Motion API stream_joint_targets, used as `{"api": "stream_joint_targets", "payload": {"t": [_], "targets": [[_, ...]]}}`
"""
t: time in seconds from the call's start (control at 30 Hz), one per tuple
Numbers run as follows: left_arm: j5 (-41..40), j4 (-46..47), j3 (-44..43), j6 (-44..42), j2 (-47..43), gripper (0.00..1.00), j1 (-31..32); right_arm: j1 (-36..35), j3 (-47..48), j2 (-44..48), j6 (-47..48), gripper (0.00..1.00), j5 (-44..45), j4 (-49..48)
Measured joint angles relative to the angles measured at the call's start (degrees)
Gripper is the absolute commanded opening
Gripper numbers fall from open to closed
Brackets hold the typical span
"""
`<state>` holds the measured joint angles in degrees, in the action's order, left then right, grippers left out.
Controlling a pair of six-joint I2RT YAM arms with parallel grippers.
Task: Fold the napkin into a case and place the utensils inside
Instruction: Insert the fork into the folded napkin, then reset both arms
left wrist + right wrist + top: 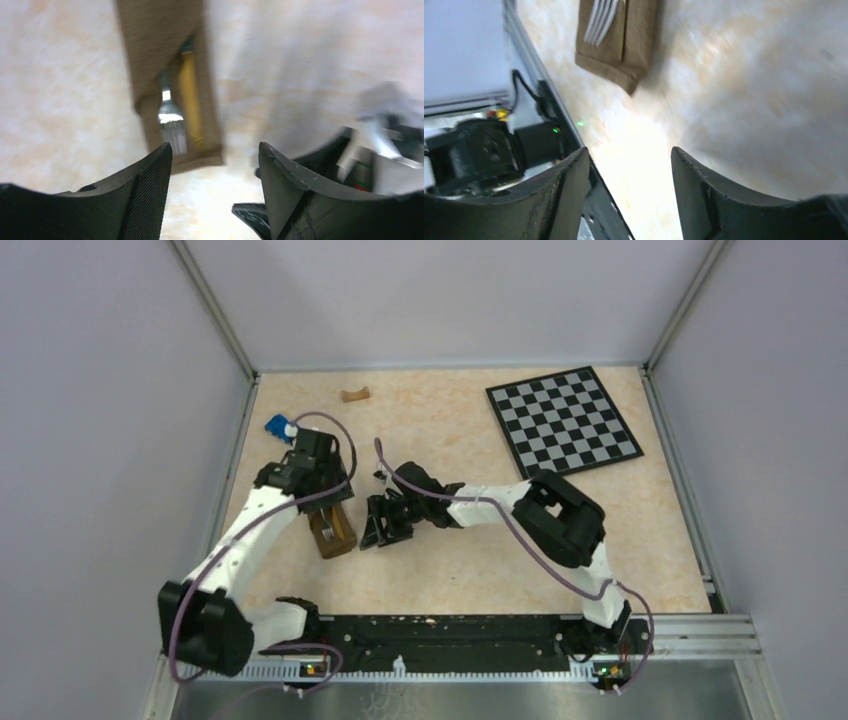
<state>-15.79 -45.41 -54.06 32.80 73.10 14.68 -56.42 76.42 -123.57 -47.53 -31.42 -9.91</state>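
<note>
Looks pretty much done to me tbh; the dark-brown cloth napkin is already folded into a narrow layered case [336, 538], lying flat on the left side of the beige marbled surface [470, 570], partly under the left arm. In the left wrist view the small silver metal fork [170, 122] and the slim knife with the yellowish-brown handle [190, 100] sit side by side tucked into the fold, fork tines showing at the open end. The left tool [215, 150] hangs just above the case with its jaws spread wide and nothing between them; the right tool [630, 152] is just beside the case, also gaping and empty. So I'd say folding and loading are both finished; all that's left is probably backing the arms off. Can't tell how deep the knife sits, too blurry.
</note>
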Motion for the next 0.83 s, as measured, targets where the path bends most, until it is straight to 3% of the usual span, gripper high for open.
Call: {"api": "stream_joint_targets", "payload": {"t": [0.13,0.27,0.37,0.47,0.6,0.83], "targets": [[14.0,4.0,-3.7,-4.4,-14.4,0.96,0.0,0.4,-5.6,13.2,9.5,0.77,9.8,12.8],[25.1,14.9,-4.9,-7.6,-28.9,0.99,0.0,1.2,-9.7,35.2,20.0,0.87,26.3,27.9],[30.6,23.4,-7.7,-10.0,-35.1,0.99,0.0,2.1,-7.3,52.0,26.5,0.9,37.8,36.3],[34.8,30.8,-12.9,-12.7,-35.9,0.99,0.0,2.5,1.1,64.2,31.8,0.9,49.0,43.2],[37.8,36.9,-16.4,-15.5,-35.2,0.99,0.0,2.5,12.4,71.8,36.1,0.9,60.3,49.7],[39.7,42.0,-17.8,-16.7,-33.8,0.99,0.0,2.6,17.4,78.4,40.0,0.9,69.9,53.9]]}}
